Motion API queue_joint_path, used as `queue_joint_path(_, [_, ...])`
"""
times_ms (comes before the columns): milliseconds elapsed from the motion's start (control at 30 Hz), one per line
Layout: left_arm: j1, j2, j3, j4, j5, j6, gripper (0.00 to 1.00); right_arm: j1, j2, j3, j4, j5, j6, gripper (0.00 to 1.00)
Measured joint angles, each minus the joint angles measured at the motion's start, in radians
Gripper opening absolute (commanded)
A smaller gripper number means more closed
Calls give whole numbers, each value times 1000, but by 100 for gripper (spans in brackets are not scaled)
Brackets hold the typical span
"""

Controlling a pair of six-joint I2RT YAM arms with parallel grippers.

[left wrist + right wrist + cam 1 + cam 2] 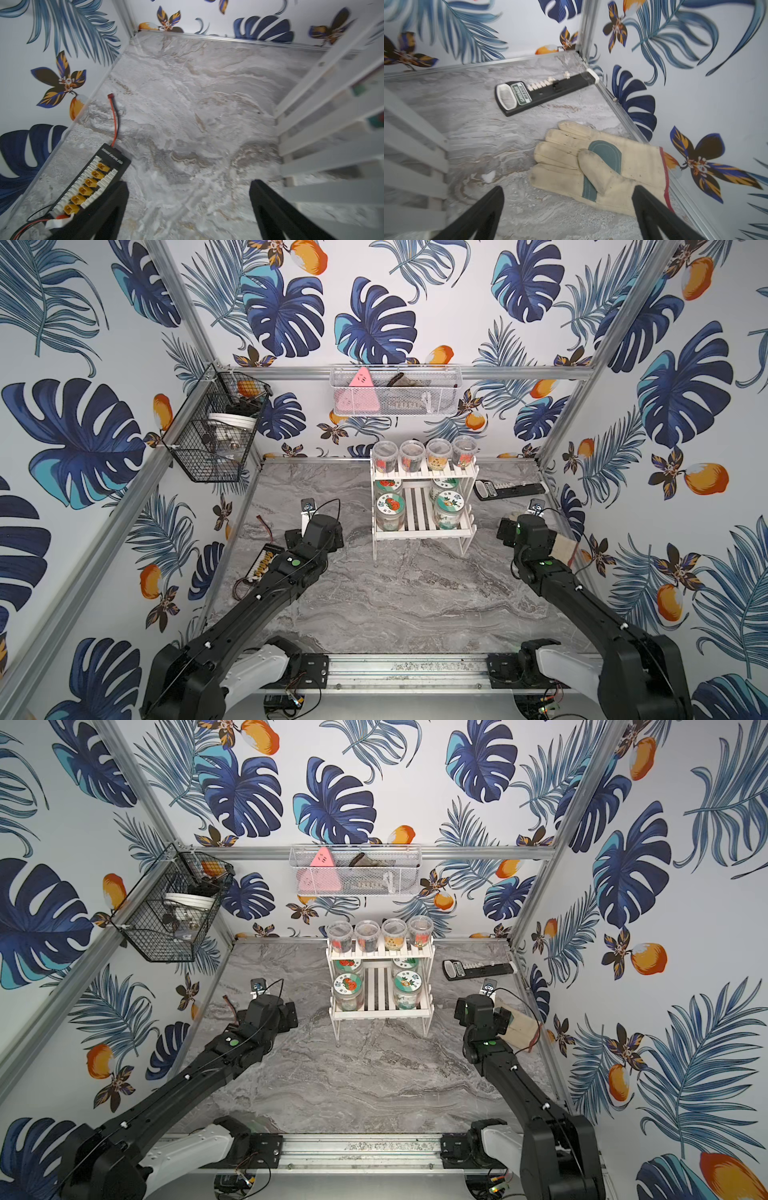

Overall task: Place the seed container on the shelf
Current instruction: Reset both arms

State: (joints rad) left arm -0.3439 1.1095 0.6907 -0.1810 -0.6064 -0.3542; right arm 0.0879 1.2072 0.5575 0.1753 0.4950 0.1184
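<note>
The shelf [419, 512] [378, 986], a small white stepped rack, stands at the back middle of the marble table. Several clear seed containers line its upper tier [411, 456]. On the lower tier are lidded jars, one with an orange picture [390, 506] and one with a green lid [449, 502]. My left gripper [188, 184] hangs open over bare marble left of the shelf [332, 116], holding nothing. My right gripper [568, 188] is open and empty to the right of the shelf [411, 149], just above a work glove [602, 166].
A black seed-sowing tool [511, 489] lies at the back right. A charging board [262, 564] with wires lies by the left wall. A black wire basket [212, 431] and a white mesh basket [395, 393] hang on the walls.
</note>
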Motion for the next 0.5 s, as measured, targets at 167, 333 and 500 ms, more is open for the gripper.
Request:
queue_joint_path(167, [104, 162, -117, 312, 83, 177, 99, -37, 164, -54, 200, -133, -3, 100])
queue_joint_path(333, [146, 309, -186, 579, 237, 305, 99, -48, 275, -100, 405, -260, -34, 100])
queue_joint_path(500, [198, 407, -248, 798, 333, 359, 99, -57, 380, -168, 610, -368, -71, 100])
